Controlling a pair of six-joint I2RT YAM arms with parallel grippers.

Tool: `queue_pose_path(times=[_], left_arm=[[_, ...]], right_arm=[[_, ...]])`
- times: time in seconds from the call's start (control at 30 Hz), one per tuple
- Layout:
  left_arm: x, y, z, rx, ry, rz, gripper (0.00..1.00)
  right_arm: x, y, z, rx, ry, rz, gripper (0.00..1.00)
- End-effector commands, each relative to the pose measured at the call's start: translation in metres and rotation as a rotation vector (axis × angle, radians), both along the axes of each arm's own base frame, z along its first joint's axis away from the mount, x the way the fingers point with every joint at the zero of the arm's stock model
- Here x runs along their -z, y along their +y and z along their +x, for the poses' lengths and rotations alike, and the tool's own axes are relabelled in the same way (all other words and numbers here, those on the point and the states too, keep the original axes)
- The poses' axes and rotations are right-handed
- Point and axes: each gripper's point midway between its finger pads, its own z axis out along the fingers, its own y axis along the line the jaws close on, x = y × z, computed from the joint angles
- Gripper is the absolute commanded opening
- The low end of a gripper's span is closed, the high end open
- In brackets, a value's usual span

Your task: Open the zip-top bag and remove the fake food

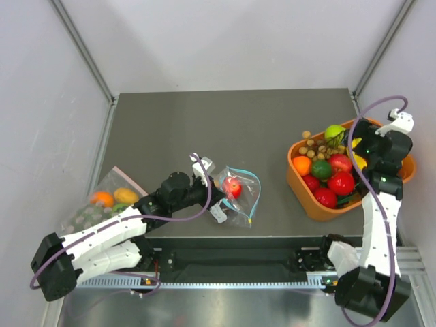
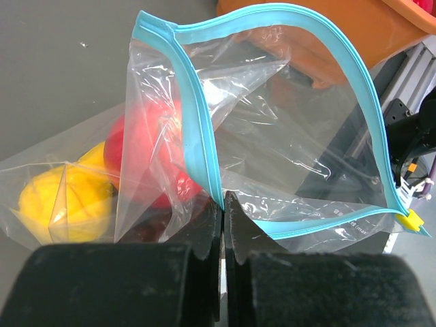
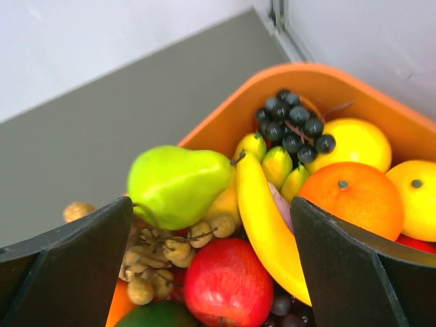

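The zip-top bag (image 1: 243, 195), clear with a teal zip strip, lies at the table's middle front with its mouth gaping (image 2: 293, 136). My left gripper (image 1: 219, 197) is shut on the teal strip (image 2: 223, 204). A red apple (image 1: 232, 187) (image 2: 146, 153) and a yellow lemon (image 2: 61, 197) sit in the bag's plastic. My right gripper (image 1: 346, 139) (image 3: 211, 218) is open above the orange bin (image 1: 300, 184). A lime-green pear (image 1: 334, 131) (image 3: 177, 185) lies on the bin's fruit between the fingers. A dark grape bunch (image 3: 293, 122) lies in the bin.
The bin (image 3: 225, 109) holds several other fruits: apples, oranges, a banana, brown nuts. A second clear bag with a pinkish edge (image 1: 109, 197) and fruit inside lies at the far left by the left arm. The bin's wall shows behind the held bag (image 2: 327, 34).
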Motion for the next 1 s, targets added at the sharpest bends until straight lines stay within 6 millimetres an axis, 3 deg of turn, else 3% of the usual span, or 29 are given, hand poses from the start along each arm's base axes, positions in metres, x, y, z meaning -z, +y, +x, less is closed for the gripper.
queue_pose_path(times=[0.0, 0.03, 0.3, 0.47, 0.5, 0.57, 0.6, 0.67, 0.7, 0.77, 0.8, 0.87, 0.93, 0.97], left_arm=[[-0.008, 0.0, 0.004, -0.004, -0.038, -0.013, 0.0], [-0.01, 0.0, 0.004, -0.005, -0.045, -0.015, 0.0], [-0.012, 0.001, 0.005, -0.011, -0.048, -0.011, 0.0], [-0.014, 0.0, 0.007, -0.014, -0.05, -0.012, 0.0], [-0.014, 0.0, 0.007, -0.015, -0.05, -0.01, 0.0], [-0.014, 0.0, 0.008, -0.019, -0.05, -0.011, 0.0], [-0.014, 0.0, 0.008, -0.021, -0.05, -0.01, 0.0], [-0.015, 0.001, 0.01, -0.029, -0.051, -0.01, 0.0], [-0.015, 0.002, 0.011, -0.037, -0.051, -0.008, 0.0], [-0.014, 0.002, 0.012, -0.045, -0.047, -0.004, 0.0], [-0.014, 0.003, 0.013, -0.052, -0.047, 0.0, 0.0], [-0.015, 0.003, 0.014, -0.058, -0.044, 0.002, 0.0], [-0.015, 0.004, 0.015, -0.067, -0.043, 0.005, 0.0], [-0.015, 0.004, 0.015, -0.067, -0.043, 0.005, 0.0]], right_arm=[[-0.045, 0.001, -0.016, 0.017, -0.139, -0.048, 0.97], [-0.061, 0.006, -0.022, 0.001, -0.178, -0.061, 0.97], [-0.116, 0.056, -0.042, -0.213, -0.308, -0.043, 0.95], [-0.133, 0.096, -0.043, -0.374, -0.33, -0.017, 0.92], [-0.131, 0.117, -0.04, -0.44, -0.319, -0.007, 0.92], [-0.13, 0.129, -0.035, -0.442, -0.3, -0.034, 0.92], [-0.124, 0.164, -0.033, -0.543, -0.274, -0.021, 0.92], [-0.119, 0.186, -0.028, -0.567, -0.252, -0.035, 0.91], [-0.108, 0.222, -0.029, -0.666, -0.216, -0.029, 0.91], [-0.101, 0.246, -0.029, -0.695, -0.189, -0.05, 0.9], [-0.089, 0.277, -0.035, -0.776, -0.151, -0.061, 0.9], [-0.086, 0.303, -0.043, -0.844, -0.137, -0.055, 0.9], [-0.074, 0.348, -0.065, -1.003, -0.111, -0.021, 0.89], [-0.072, 0.351, -0.065, -1.009, -0.105, -0.011, 0.89]])
